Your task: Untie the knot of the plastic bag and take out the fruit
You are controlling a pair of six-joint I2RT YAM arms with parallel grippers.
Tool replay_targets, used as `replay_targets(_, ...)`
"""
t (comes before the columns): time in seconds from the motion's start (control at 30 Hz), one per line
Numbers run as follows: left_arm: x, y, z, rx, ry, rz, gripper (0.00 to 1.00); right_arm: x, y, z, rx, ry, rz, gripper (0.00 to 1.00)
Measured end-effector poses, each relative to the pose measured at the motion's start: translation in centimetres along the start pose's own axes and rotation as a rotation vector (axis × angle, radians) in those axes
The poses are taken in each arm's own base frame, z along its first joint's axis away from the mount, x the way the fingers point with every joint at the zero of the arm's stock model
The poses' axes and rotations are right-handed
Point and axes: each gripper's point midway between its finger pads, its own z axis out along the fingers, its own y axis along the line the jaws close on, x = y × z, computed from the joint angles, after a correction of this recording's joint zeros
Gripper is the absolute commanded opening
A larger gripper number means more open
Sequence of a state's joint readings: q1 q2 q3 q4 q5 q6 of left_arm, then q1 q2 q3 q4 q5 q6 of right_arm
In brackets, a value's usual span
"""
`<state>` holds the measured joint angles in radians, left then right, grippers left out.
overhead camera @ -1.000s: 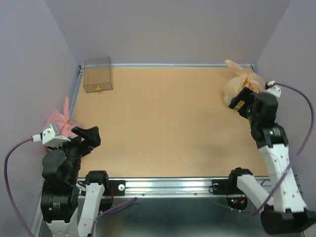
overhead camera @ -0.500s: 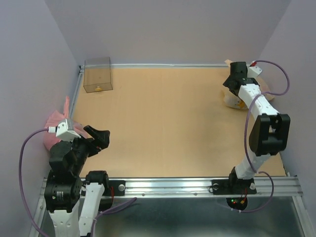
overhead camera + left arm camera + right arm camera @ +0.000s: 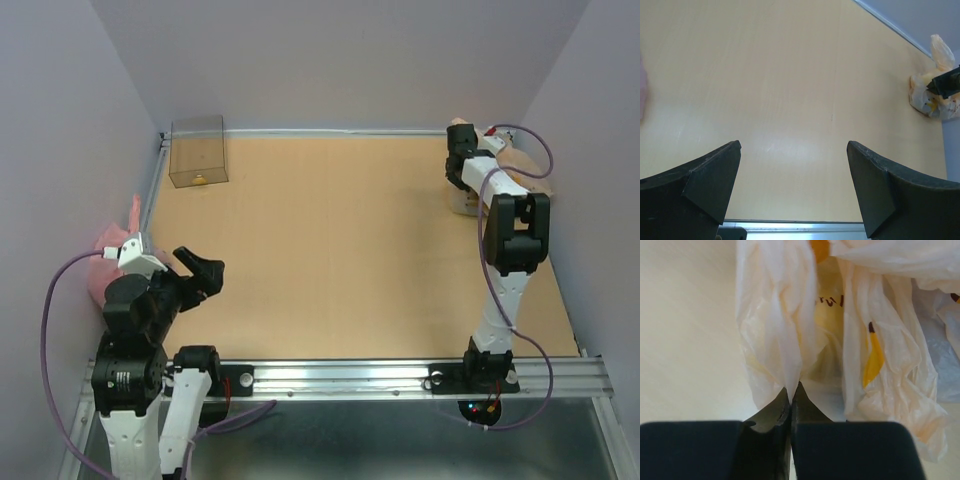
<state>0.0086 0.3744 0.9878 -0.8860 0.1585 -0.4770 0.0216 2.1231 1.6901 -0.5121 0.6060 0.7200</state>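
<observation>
The wide middle of the table lay open from the near rail to the far wall — free passage. Obstacles hugged the edges: a clear box in the far left corner, a pink bag against the left wall, and the plastic bag in the far right corner — the right arm reached along the right side to it.

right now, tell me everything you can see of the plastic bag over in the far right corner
The plastic bag is thin, crinkly, translucent film, pale peach-cream, with yellow and dark brown printed marks. It sits slumped on the table in the far right corner. Something yellow shows dimly through the film; what it is I cannot tell. The right claw is shut on a hanging fold of it, the only contact I can see besides the table.
</observation>
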Motion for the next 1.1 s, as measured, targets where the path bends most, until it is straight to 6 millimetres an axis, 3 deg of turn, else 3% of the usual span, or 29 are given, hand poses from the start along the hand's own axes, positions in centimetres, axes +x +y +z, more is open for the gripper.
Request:
replay_targets(0.1, 0.1, -0.1, 0.6, 0.003, 0.014, -0.002, 0.99, -0.1, 1.1, -1.7, -0.049, -0.007, -0.057, 0.01)
replay_targets(0.2, 0.3, -0.3, 1.8, 0.013, 0.046, -0.008, 0.99, 1.1, 3.8, -6.7, -0.164, -0.022, -0.158, 0.01)
replay_targets(0.27, 0.6, -0.5, 2.9, 0.027, 0.07, -0.013, 0.99, 3.1, 5.9, -11.2, -0.265, -0.03, -0.224, 0.01)
replay_targets(0.33, 1.2, -0.5, 4.1, 0.039, 0.107, -0.019, 0.99, 6.1, 7.6, -16.2, -0.377, -0.02, -0.283, 0.0)
replay_targets(0.4, 1.9, -0.5, 5.6, 0.049, 0.153, -0.03, 0.99, 10.9, 9.0, -22.1, -0.525, 0.016, -0.335, 0.01)
replay_targets(0.47, 2.8, -0.6, 7.3, 0.064, 0.203, -0.048, 0.99, 15.3, 9.0, -25.7, -0.612, 0.069, -0.381, 0.01)
replay_targets(0.53, 3.7, -0.5, 8.8, 0.075, 0.252, -0.069, 0.99, 18.8, 8.5, -27.7, -0.655, 0.116, -0.426, 0.06)
replay_targets(0.6, 4.3, -0.6, 10.1, 0.084, 0.279, -0.084, 0.99, 22.4, 8.0, -29.0, -0.682, 0.163, -0.48, 0.15)
replay_targets(0.63, 4.7, -0.6, 10.9, 0.083, 0.293, -0.086, 0.99, 23.9, 7.8, -29.6, -0.694, 0.182, -0.506, 0.3)
replay_targets(0.67, 5.0, -0.7, 11.3, 0.085, 0.306, -0.085, 0.99, 25.1, 7.8, -30.4, -0.709, 0.193, -0.525, 0.37)
replay_targets(0.7, 5.2, -1.0, 11.8, 0.093, 0.319, -0.078, 0.99, 26.5, 7.9, -31.3, -0.734, 0.206, -0.544, 0.51)
replay_targets(0.77, 5.4, -1.6, 12.4, 0.108, 0.326, -0.068, 0.99, 28.4, 8.0, -32.9, -0.777, 0.225, -0.568, 0.64)
replay_targets(0.8, 5.5, -1.9, 12.6, 0.115, 0.333, -0.066, 0.99, 29.1, 8.0, -33.7, -0.802, 0.238, -0.59, 0.75)
replay_targets(0.93, 5.6, -3.2, 13.6, 0.145, 0.328, -0.069, 0.99, 30.0, 8.8, -37.0, -0.902, 0.253, -0.648, 0.97)
replay_targets(1.0, 5.7, -4.3, 13.9, 0.176, 0.325, -0.06, 0.99, 29.1, 9.6, -38.3, -0.945, 0.237, -0.649, 0.98)
replay_targets(1.1, 6.6, -5.7, 14.5, 0.209, 0.344, -0.032, 0.99, 26.1, 10.4, -40.3, -1.007, 0.163, -0.659, 0.99)
